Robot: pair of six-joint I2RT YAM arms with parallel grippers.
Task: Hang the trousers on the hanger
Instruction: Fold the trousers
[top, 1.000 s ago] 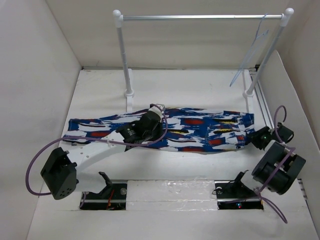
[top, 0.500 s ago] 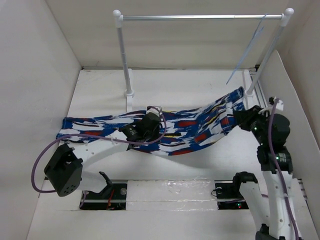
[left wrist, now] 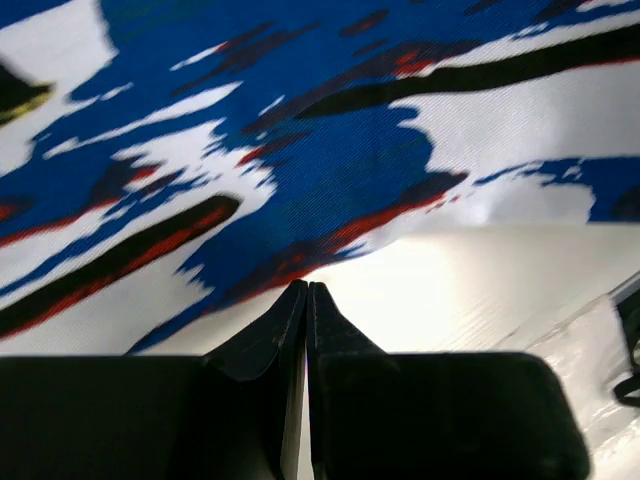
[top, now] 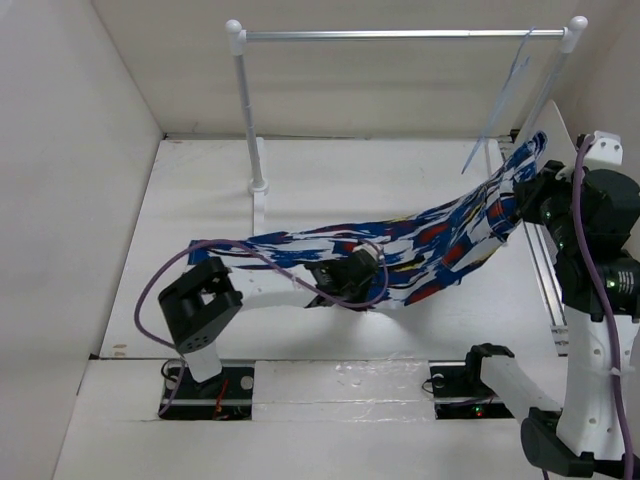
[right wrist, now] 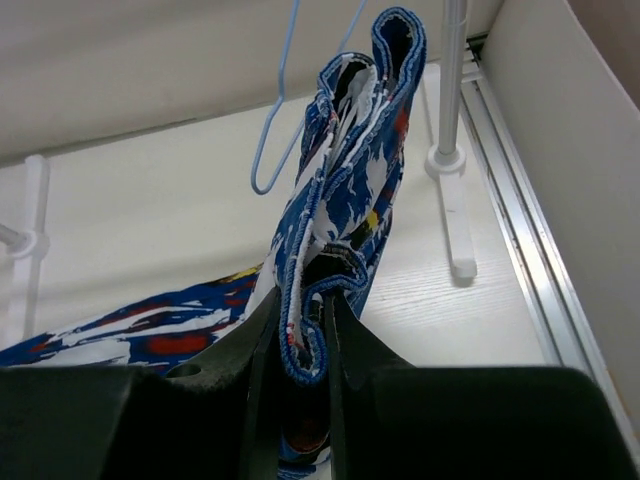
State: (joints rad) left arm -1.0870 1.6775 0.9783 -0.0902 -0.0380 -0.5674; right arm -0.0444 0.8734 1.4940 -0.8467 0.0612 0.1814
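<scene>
The printed trousers (top: 420, 240) stretch from the table at the left up to the right. Their right end is bunched and lifted, and my right gripper (top: 515, 200) is shut on it. In the right wrist view a folded hem of the trousers (right wrist: 350, 180) stands up between the jaws of my right gripper (right wrist: 300, 300). The light-blue hanger (top: 500, 110) hangs from the rail's right end, just above and behind that lifted end; its lower corner (right wrist: 265, 170) shows beside the cloth. My left gripper (top: 368, 268) sits at the trousers' near edge, mid-length. Its jaws (left wrist: 306, 290) are shut, with no cloth seen between them.
A silver rail (top: 400, 34) on white posts (top: 250, 110) spans the back of the table. The right post's foot (right wrist: 445, 160) and a metal track (top: 540, 270) lie along the right wall. White walls close in on the left, back and right.
My right gripper closed on the trousers' right end and lifted it up and back toward the hanger, dragging the cloth rightward. My left arm moved right and nearer along the cloth.
</scene>
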